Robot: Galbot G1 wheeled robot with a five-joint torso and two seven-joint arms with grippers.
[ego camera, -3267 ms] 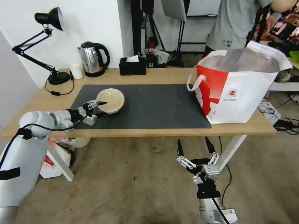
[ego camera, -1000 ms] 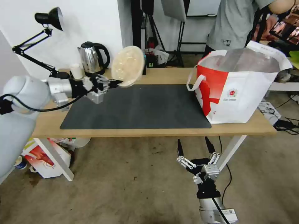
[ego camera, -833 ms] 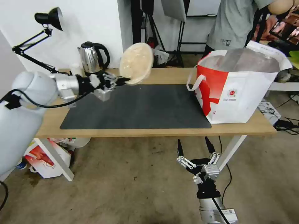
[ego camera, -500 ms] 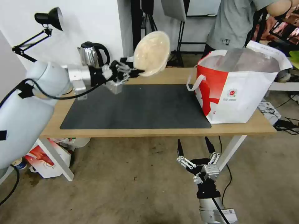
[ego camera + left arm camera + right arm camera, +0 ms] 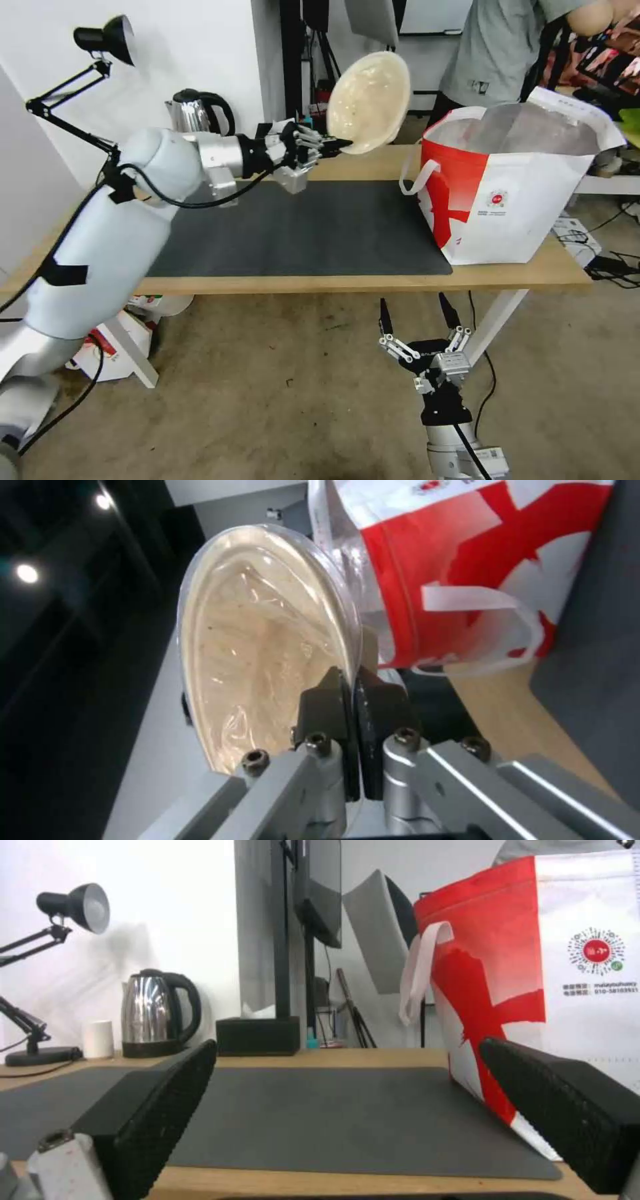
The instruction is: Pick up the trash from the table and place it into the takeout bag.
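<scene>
Above the counter (image 5: 347, 283), left of the takeout bag (image 5: 513, 193), the left claw (image 5: 333, 143) grips the tilted tan bowl (image 5: 368, 101) by its rim; the right claw (image 5: 417, 313) hangs wide open below.

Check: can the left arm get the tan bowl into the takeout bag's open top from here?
Probably yes. The left tool pinches the tan bowl by its rim, above the table, level with the takeout bag opening; nothing stands between. The right tool hangs open below.

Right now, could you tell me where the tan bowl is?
In the head view the tan bowl hangs tilted above the table's far edge, pinched by the left gripper, just left of the bag.
</scene>
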